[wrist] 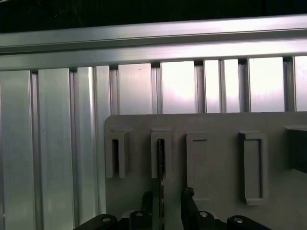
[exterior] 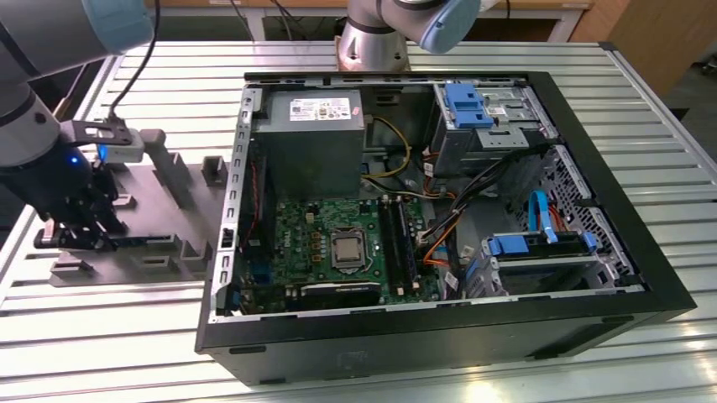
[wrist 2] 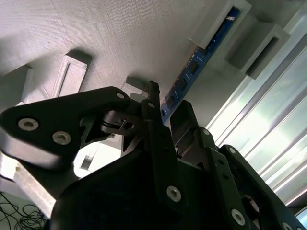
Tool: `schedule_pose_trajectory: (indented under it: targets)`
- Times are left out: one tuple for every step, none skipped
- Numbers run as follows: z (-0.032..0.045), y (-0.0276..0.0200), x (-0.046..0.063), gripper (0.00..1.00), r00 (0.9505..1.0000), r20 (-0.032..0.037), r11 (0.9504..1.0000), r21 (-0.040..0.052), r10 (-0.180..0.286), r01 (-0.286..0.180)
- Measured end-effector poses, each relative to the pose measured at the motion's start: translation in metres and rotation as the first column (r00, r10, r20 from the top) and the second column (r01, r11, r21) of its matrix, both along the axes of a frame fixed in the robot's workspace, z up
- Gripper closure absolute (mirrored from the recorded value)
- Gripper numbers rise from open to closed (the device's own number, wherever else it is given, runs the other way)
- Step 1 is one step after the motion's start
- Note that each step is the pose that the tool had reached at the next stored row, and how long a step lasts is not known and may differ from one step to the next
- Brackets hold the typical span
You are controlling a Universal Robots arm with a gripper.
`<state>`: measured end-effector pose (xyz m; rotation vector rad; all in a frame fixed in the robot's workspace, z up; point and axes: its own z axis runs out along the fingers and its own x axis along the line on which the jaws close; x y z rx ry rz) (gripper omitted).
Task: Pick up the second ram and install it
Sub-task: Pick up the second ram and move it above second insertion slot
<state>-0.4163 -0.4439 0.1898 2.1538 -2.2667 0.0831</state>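
The second ram (wrist 2: pixel 192 67) is a thin blue board with dark chips, standing on edge in a slot of the grey holder plate (wrist 2: pixel 105 33). In the first wrist view the ram (wrist: pixel 161 160) shows edge-on. My gripper (wrist: pixel 167 195) straddles one end of it, one finger on each side, with a gap still showing on one side. In the second wrist view the gripper (wrist 2: pixel 168 109) has the stick running between its black fingers. In the exterior view the gripper (exterior: pixel 84 235) is low over the holder plate (exterior: pixel 168 210), at that view's left of the open computer case (exterior: pixel 448 336).
The motherboard (exterior: pixel 336 243) lies in the case with its black memory slots (exterior: pixel 395 239) beside the processor socket. A power supply (exterior: pixel 308 143), cables and blue drive brackets (exterior: pixel 465 105) fill the case. Upright grey blocks (exterior: pixel 168 164) stand on the holder plate, on a ribbed aluminium table (wrist: pixel 57 143).
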Motion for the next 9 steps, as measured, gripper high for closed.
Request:
schedule_pose_trajectory:
  targets:
    - [-0.0003, 0.0000, 0.0000, 0.63, 1.0000, 0.0000, 1.0000, -0.0001, 0.000, 0.000]
    - [-0.0008, 0.0000, 0.0000, 0.63, 1.0000, -0.0001, 1.0000, -0.0002, 0.000, 0.000]
    - [-0.0012, -0.0001, -0.0001, 0.63, 1.0000, -0.0003, 1.0000, -0.0004, 0.000, 0.000]
    - [-0.0015, -0.0001, -0.0001, 0.63, 1.0000, -0.0005, 1.0000, -0.0005, 0.000, 0.000]
    - [-0.0018, 0.0000, -0.0001, 0.63, 1.0000, -0.0005, 1.0000, -0.0001, 0.000, 0.000]
    - [-0.0022, 0.0000, 0.0000, 0.65, 1.0000, -0.0003, 1.0000, -0.0003, 0.000, 0.000]
    - [-0.0025, 0.0000, 0.0001, 0.65, 1.0000, 0.0000, 1.0000, -0.0006, 0.000, 0.000]
    - [-0.0033, 0.0001, 0.0003, 0.70, 1.0000, 0.0012, 1.0000, -0.0002, 0.000, 0.000]
    - [-0.0039, 0.0001, 0.0004, 0.70, 1.0000, 0.0014, 1.0000, -0.0007, 0.000, 0.000]
